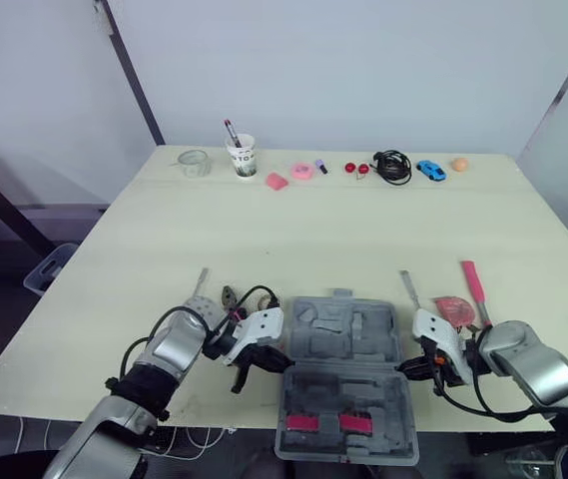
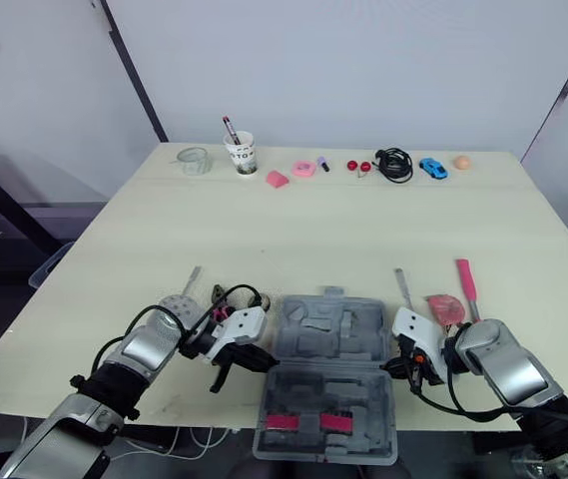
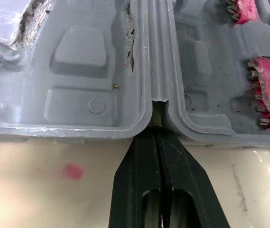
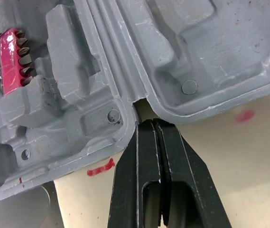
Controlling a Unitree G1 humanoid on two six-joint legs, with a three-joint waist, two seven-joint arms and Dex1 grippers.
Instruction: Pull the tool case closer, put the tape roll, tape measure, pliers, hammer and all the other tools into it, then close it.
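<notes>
Scuffed matt grey plastic tool case, smooth matt cream table

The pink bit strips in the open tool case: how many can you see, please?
2. Both lie side by side in the near half of the tool case: the left strip and the right strip. The far half holds none.

A grey plastic tool case lies open and flat at the table's near edge. Its near half holds two pink bit strips. A red-handled tool lies near its right side.
</notes>
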